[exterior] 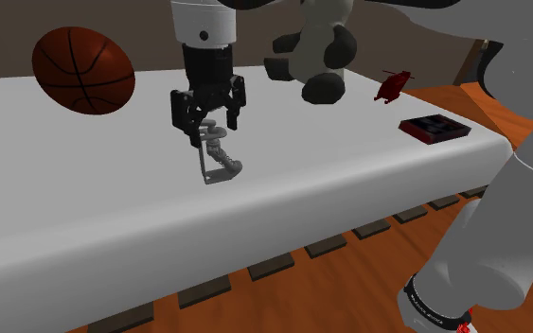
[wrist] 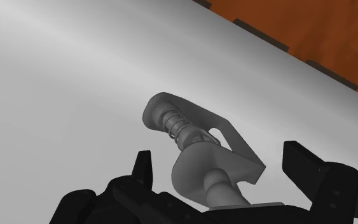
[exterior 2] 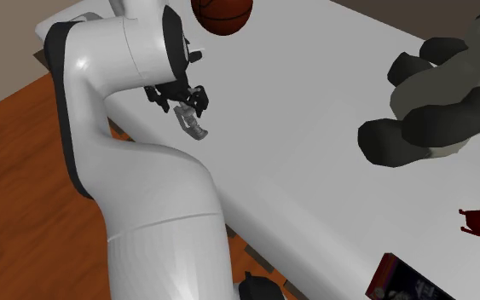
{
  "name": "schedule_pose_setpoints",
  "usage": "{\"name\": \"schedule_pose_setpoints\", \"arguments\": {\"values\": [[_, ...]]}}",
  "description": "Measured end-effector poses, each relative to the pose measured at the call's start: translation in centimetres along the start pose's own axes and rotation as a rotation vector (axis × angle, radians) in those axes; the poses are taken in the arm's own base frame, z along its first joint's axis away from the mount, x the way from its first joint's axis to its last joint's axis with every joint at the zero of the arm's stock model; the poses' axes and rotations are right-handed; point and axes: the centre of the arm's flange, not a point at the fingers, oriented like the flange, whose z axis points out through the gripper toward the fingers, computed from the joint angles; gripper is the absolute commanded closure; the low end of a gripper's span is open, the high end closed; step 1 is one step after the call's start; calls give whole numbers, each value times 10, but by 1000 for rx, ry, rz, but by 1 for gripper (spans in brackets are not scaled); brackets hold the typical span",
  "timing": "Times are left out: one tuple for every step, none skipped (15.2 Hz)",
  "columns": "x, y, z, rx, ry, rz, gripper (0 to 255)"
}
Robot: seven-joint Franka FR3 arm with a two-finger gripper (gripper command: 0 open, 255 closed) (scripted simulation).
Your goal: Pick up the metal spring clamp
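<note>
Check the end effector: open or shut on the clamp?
Open. Wrist view: end effector fingers stand apart, with a gap on each side of the clamp.

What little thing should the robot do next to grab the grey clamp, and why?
Probably squeeze the jaws shut. In the wrist view they stand apart on either side of the grey spring clamp, not touching it, and the shoulder view shows them at its upper end while it stands on the white table.
</note>
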Motion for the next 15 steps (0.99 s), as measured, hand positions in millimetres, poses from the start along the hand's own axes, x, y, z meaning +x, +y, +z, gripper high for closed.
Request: {"name": "schedule_pose_setpoints", "arguments": {"values": [[0,0,1,0,0,0,255],[0,0,1,0,1,0,255],[0,0,1,0,1,0,255],[0,0,1,0,1,0,255],[0,0,1,1,1,0,255],[0,0,1,1,2,0,255],[0,0,1,1,2,0,255],[0,0,1,1,2,0,255],[0,0,1,1,2,0,255],[0,0,1,1,2,0,255],[0,0,-2,0,1,0,255],[1,-1,-5,0,1,0,255],[1,0,-9,0,1,0,255],[1,0,-14,0,1,0,255],[1,0,-20,0,1,0,255]]}}
